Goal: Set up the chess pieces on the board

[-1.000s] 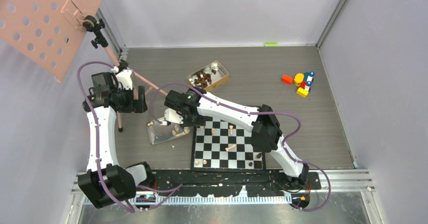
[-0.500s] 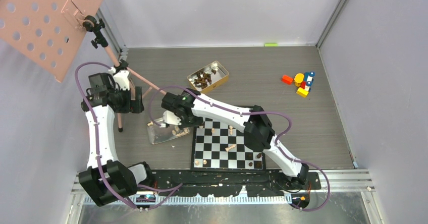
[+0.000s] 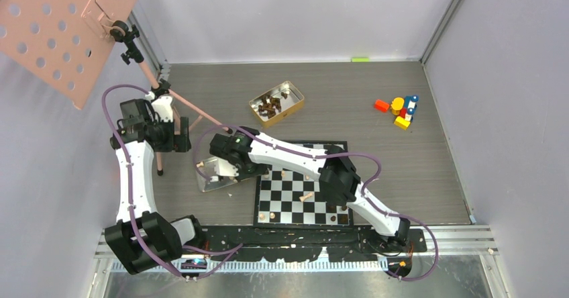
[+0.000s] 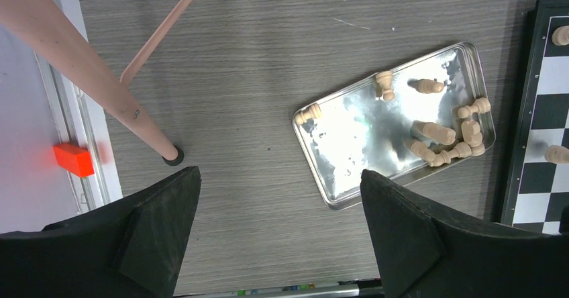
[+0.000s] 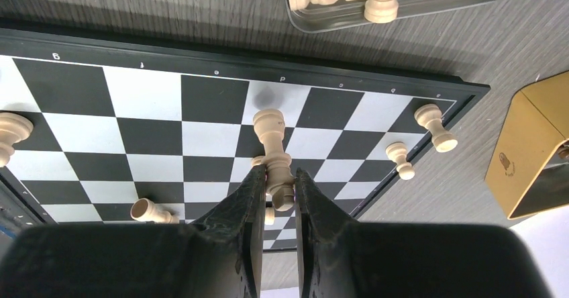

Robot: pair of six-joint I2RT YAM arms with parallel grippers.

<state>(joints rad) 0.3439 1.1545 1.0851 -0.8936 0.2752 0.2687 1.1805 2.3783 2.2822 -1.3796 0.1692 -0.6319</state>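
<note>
Right tool (image 5: 275,178) is pinching a pale chess piece (image 5: 271,152) by its head end, base pointing away from the wrist. The piece hangs over the board (image 5: 87,131), close to the border edge nearest the shiny tray (image 5: 429,3). That border carries small white file letters. In the right wrist view e, d and c are readable, with the held piece roughly in line with d; the others are too skewed to read. Pale pawns (image 5: 435,126) stand on the board, and one toppled pale piece (image 5: 150,211) lies on its side. Left tool (image 4: 278,211) is spread wide with nothing between its fingers, above the bare table (image 4: 255,56) beside the tray, which holds loose pale pieces (image 4: 439,137). Gold tin (image 3: 276,101) with dark pieces sits farther back on the table. A small mark on its side is unreadable.
</note>
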